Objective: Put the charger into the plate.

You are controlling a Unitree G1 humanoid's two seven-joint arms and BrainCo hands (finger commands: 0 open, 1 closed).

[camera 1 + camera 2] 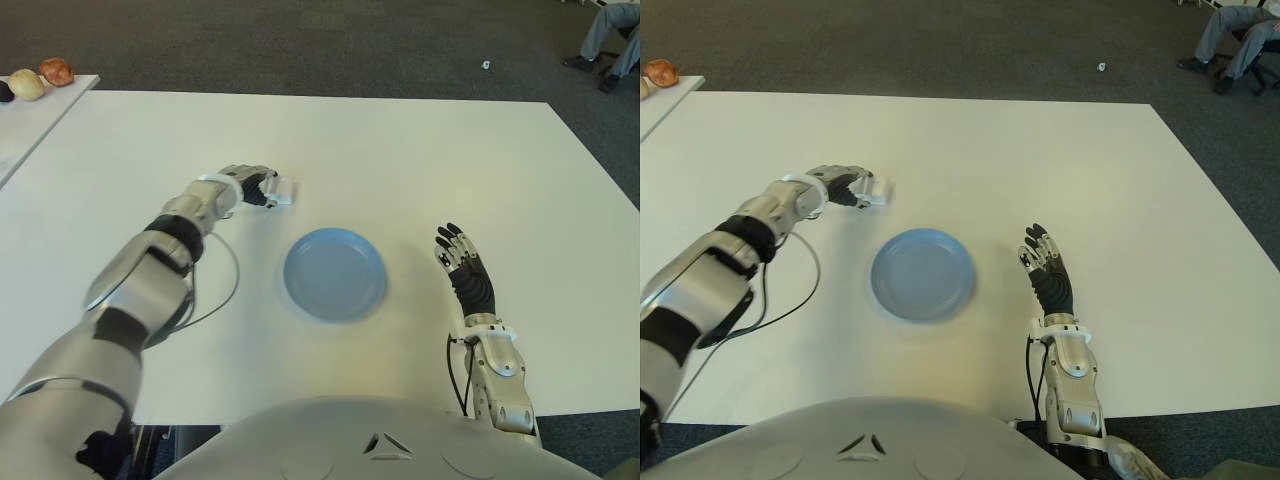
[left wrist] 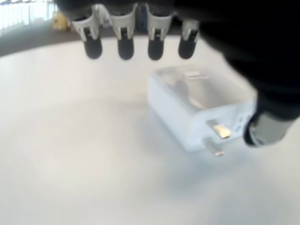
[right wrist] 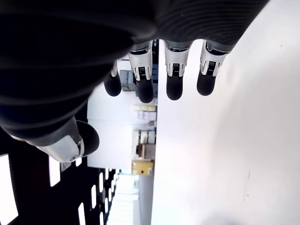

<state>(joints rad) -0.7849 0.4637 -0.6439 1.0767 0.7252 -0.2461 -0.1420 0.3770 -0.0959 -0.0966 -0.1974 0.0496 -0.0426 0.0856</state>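
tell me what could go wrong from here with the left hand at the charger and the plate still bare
1. The left hand is over the charger, but its fingers are not closed on it and only the thumb is near one end. A lift now may leave it behind or push it across the table.
2. The charger is smooth and blocky, so a shallow pinch could slip on the way to the plate.

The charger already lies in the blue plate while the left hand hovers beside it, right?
No. The eye views show the blue plate bare; the charger lies on the white table at the left hand, as the left wrist view shows.
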